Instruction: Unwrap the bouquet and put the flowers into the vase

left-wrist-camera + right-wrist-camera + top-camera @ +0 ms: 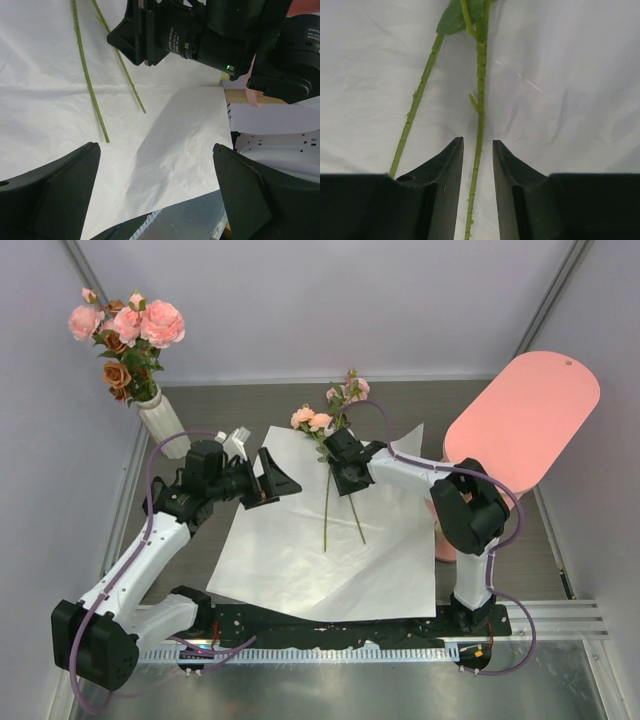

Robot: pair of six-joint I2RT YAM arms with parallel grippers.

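Two flowers (318,422) are laid on an unfolded white paper sheet (290,560), which is spread flat on the tabletop (240,405). The right pincer (345,468) is positioned over their stems. Its fingers (451,170) are set narrow to either side of one stem (480,75), with slim gaps seen on both sides, and the second stem (417,102) lies outside them. The left pincer (283,478) is held wide open above the sheet's left part. More flowers (130,330) are stood in the vase (163,425) at the far left corner.
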